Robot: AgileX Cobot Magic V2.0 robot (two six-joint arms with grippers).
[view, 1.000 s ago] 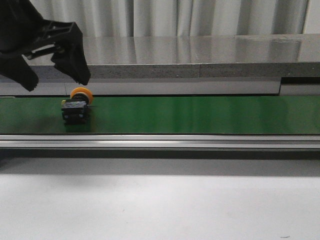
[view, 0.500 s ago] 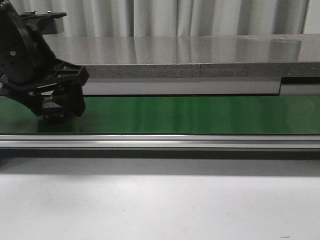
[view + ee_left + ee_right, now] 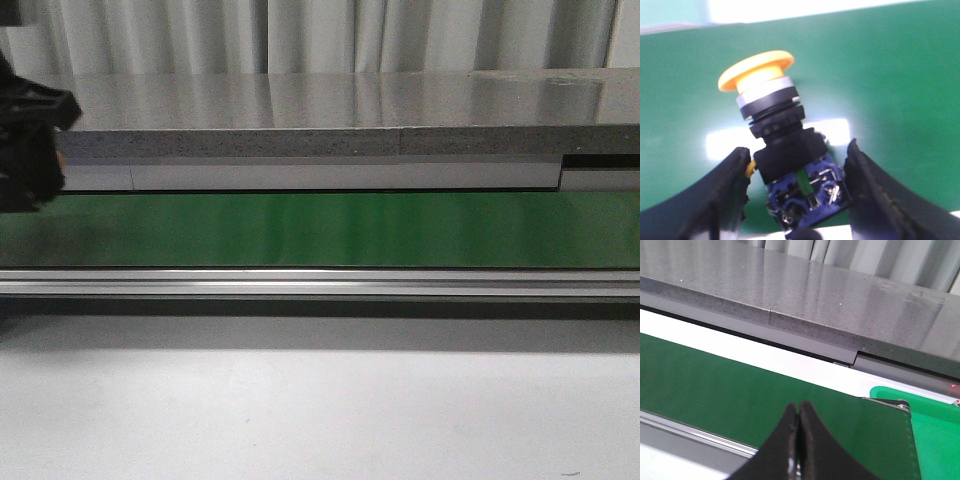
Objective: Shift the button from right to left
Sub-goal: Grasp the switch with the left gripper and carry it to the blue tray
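In the left wrist view the button (image 3: 775, 110) has a yellow-orange mushroom cap, a black body and a blue base with metal terminals. It sits tilted between the fingers of my left gripper (image 3: 797, 148), which is shut on its body over the green belt (image 3: 890, 75). In the front view the left gripper (image 3: 28, 150) is at the far left edge and the button is hidden. My right gripper (image 3: 799, 409) is shut and empty above the belt's right end; it is not in the front view.
The green conveyor belt (image 3: 350, 230) runs across the view, with an aluminium rail (image 3: 350, 283) in front and a grey stone counter (image 3: 400, 110) behind. White table surface (image 3: 320, 410) lies in front. A green tray (image 3: 935, 430) sits past the belt's right end.
The left gripper came down over the button on the belt, closed on it, and has moved left to the frame edge. The button no longer shows in the front view.
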